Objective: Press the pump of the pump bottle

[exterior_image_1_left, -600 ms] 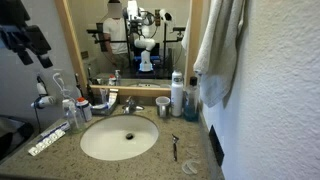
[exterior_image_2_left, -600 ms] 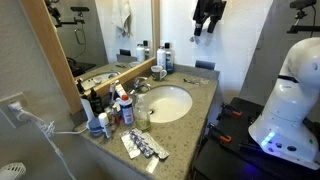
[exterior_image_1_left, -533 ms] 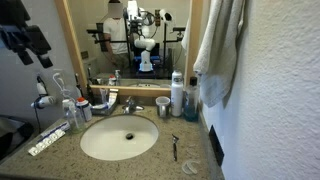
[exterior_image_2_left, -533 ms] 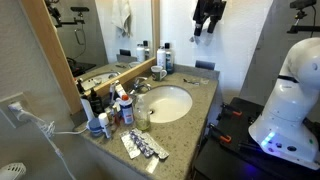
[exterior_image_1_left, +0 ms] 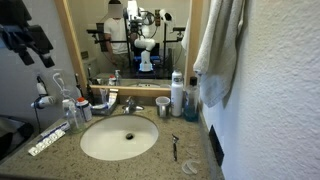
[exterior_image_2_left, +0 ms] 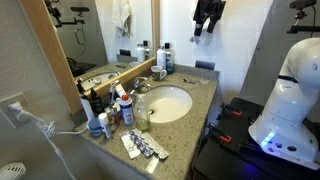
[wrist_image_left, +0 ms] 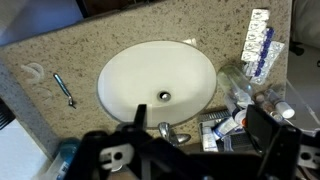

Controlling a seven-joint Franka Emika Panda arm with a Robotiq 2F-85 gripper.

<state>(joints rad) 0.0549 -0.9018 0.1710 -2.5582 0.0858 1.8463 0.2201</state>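
Note:
The pump bottle point(exterior_image_1_left: 68, 113) is small and clear with a pale pump head. It stands among toiletries beside the sink in both exterior views point(exterior_image_2_left: 143, 117), and it shows at the right of the wrist view point(wrist_image_left: 235, 83). Its pump is too small to make out clearly. My gripper point(exterior_image_1_left: 25, 40) hangs high above the counter, far from the bottle, in both exterior views point(exterior_image_2_left: 207, 15). In the wrist view the gripper point(wrist_image_left: 200, 120) is open and empty, above the faucet and the clutter.
The white sink point(exterior_image_1_left: 100, 140) has a faucet point(exterior_image_1_left: 130, 103) behind it. A tall white bottle point(exterior_image_1_left: 177, 92), a dark blue bottle point(exterior_image_1_left: 188, 100) and a cup point(exterior_image_1_left: 163, 105) stand together. A razor point(exterior_image_1_left: 175, 147) and a blister pack point(exterior_image_2_left: 145, 148) lie on the counter. A towel point(exterior_image_1_left: 220, 50) hangs nearby.

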